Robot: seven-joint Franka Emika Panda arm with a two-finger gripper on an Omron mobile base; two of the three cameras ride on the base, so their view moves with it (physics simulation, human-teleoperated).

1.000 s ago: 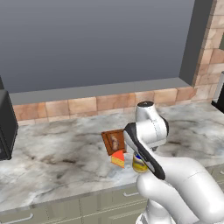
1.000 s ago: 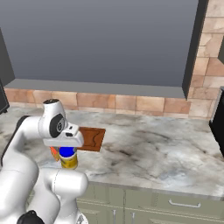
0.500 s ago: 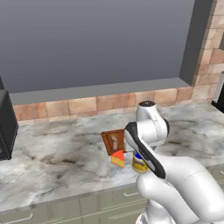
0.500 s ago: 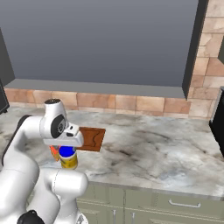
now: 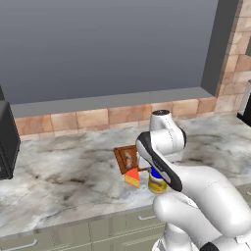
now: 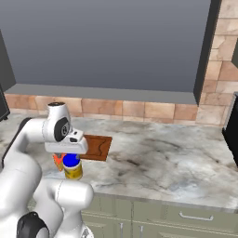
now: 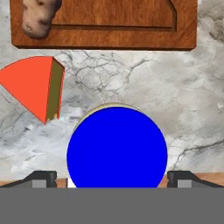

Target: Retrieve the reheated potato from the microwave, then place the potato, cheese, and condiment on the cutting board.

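Observation:
The condiment jar (image 7: pixel 117 148) shows its round blue lid directly below my gripper (image 7: pixel 113 178). The gripper is open, one fingertip (image 7: pixel 43 178) on each side of the lid and neither touching it. The orange-red cheese wedge (image 7: pixel 33 85) lies on the counter just left of the jar. Beyond both lies the dark wooden cutting board (image 7: pixel 113 26), with the brown potato (image 7: pixel 39 17) on its left end. From the base, the board (image 6: pixel 98 146), jar (image 6: pixel 72 168) and cheese (image 5: pixel 132 177) sit near the counter's front edge under my hand. A black appliance (image 5: pixel 6 142) stands at the left edge; I cannot tell whether it is the microwave.
The marble counter (image 6: pixel 162 158) stretches right of the board. A brick backsplash (image 5: pixel 88 117) and a large grey panel (image 5: pixel 108 49) rise behind it. Another black appliance (image 6: pixel 231 135) sits at the right edge. Cabinet drawers (image 6: pixel 186 216) run below the counter.

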